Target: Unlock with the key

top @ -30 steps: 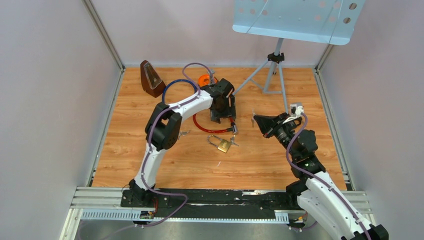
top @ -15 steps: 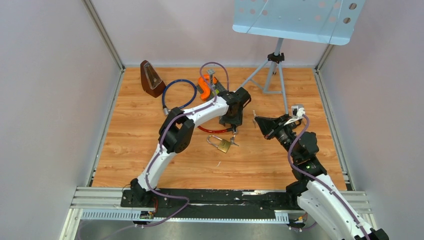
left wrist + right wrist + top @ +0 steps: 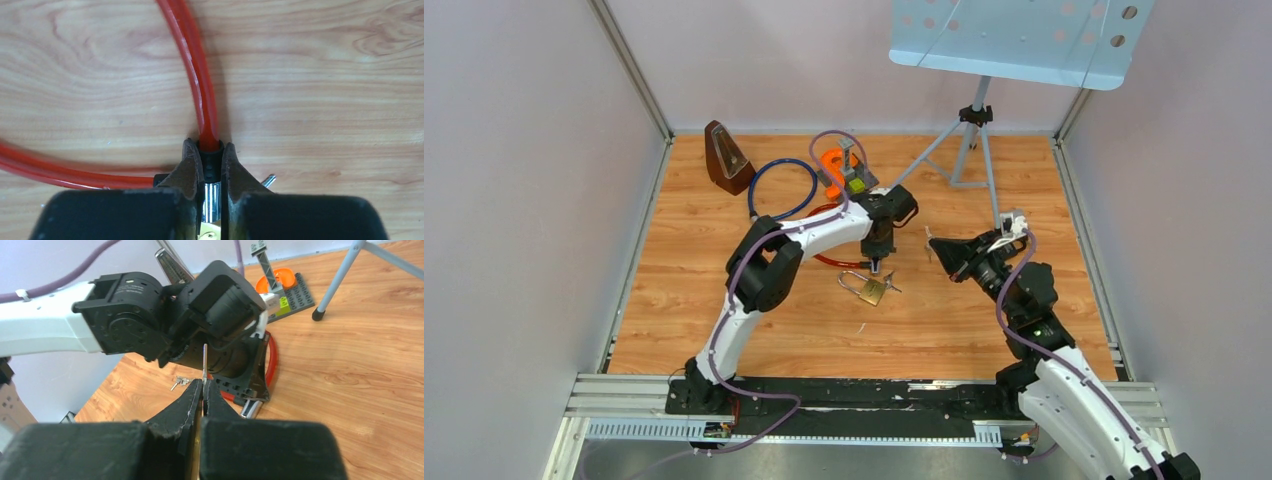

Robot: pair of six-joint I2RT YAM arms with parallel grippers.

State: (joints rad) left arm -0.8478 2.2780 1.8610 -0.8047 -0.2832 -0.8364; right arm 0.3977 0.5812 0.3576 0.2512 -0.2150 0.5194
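A red cable lock [image 3: 829, 258] lies looped on the wooden floor, and its red cable [image 3: 197, 75] runs up the left wrist view. My left gripper [image 3: 209, 150] points down and is shut on the cable's black collar and chrome barrel [image 3: 212, 197]. A brass padlock [image 3: 873, 291] lies just in front of my left gripper [image 3: 876, 262]. My right gripper [image 3: 202, 385] hovers to the right and is shut on a thin silver key [image 3: 204, 362]. The key's blade sticks out past the fingertips toward the left wrist. In the top view my right gripper [image 3: 934, 243] is a short way from the left one.
A brown metronome [image 3: 726, 157] and a blue cable loop [image 3: 779, 185] lie at the back left. An orange piece on a grey brick plate [image 3: 839, 172] sits behind the left wrist. A music stand's tripod [image 3: 969, 140] stands at the back right. Spare keys [image 3: 180, 382] lie on the floor.
My left arm came down slightly over the red cable's end and shut its jaws on it. The right arm shifted only slightly, key still held.
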